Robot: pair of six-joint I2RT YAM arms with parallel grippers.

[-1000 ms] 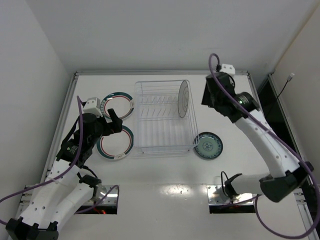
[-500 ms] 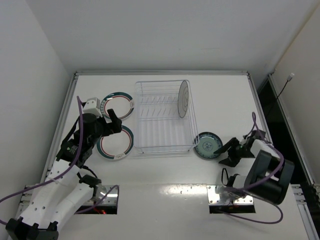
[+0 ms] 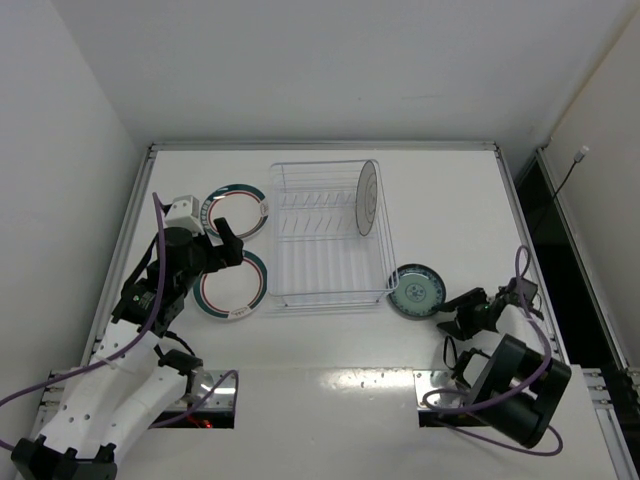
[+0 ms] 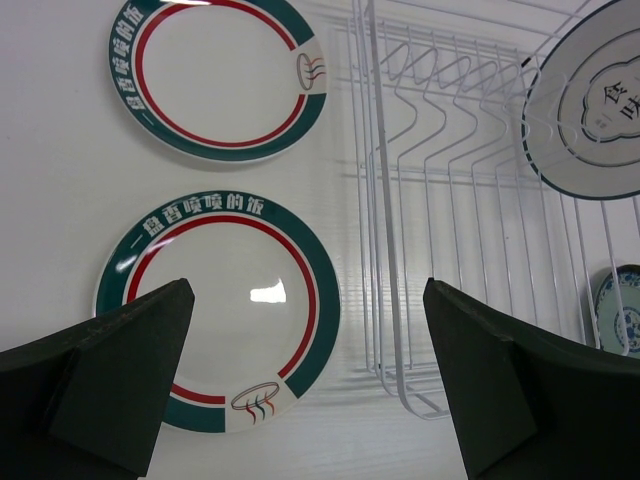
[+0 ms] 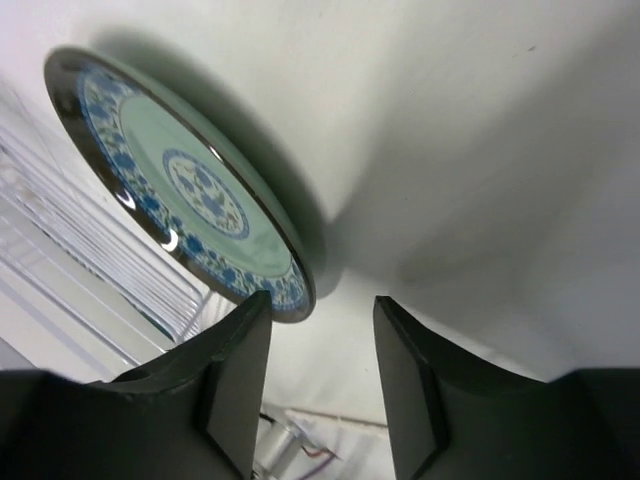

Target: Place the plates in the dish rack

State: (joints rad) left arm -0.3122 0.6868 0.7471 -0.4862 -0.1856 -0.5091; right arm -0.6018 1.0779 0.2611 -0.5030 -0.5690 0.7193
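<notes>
White left arm (image 3: pixel 110 400) with black joints, mostly black right arm (image 3: pixel 512 385), purple cables (image 3: pixel 158 290) looping along both, dark wedge-shaped pincer fingers (image 4: pixel 110 370), silver base plates (image 3: pixel 432 392).

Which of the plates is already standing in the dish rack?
The white plate upright in the dish rack, at its far right; the other three lie flat on the table.
</notes>
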